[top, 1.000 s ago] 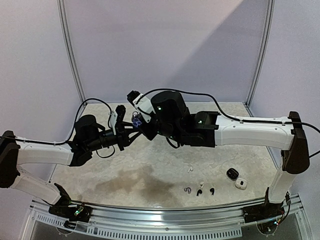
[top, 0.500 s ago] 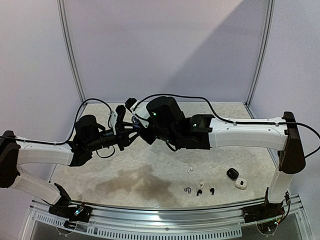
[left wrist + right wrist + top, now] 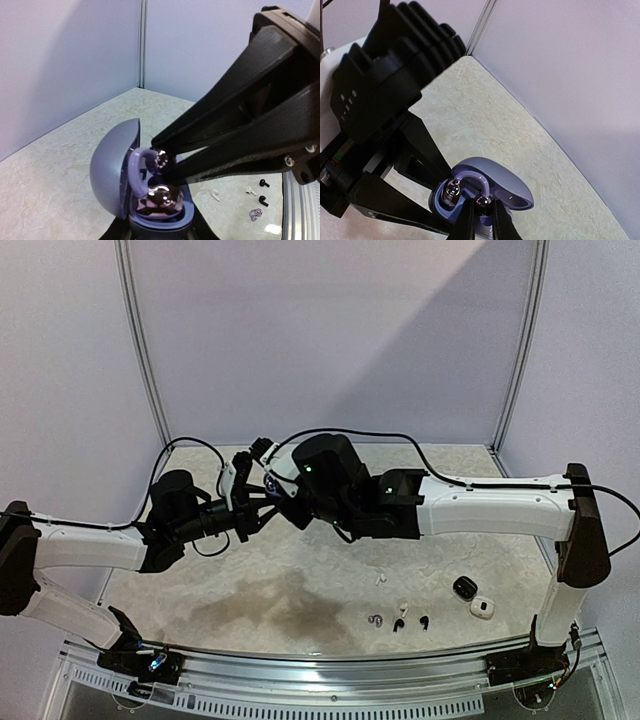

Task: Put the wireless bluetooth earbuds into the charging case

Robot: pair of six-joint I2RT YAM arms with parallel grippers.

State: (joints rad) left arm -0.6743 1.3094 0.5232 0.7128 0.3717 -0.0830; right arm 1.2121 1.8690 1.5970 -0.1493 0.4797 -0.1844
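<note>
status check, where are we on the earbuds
Left pincer shut on open charging case. Right pincer shut on purple earbud, at the empty socket. Nothing seen blocking the socket.

Above table [image 3: 300, 570], charging case [image 3: 112, 172] in left gripper [image 3: 265, 495], one earbud [image 3: 162, 159] in right gripper [image 3: 482, 204] partly inside it, loose earbuds [image 3: 398, 625] front right, two small cases [image 3: 464, 587] right of them

No legible txt, brand or nos in any view; charging case [image 3: 107, 170] shell is plain. Tiny white marks on the black housing [image 3: 365, 85] of left arm too small to read
</note>
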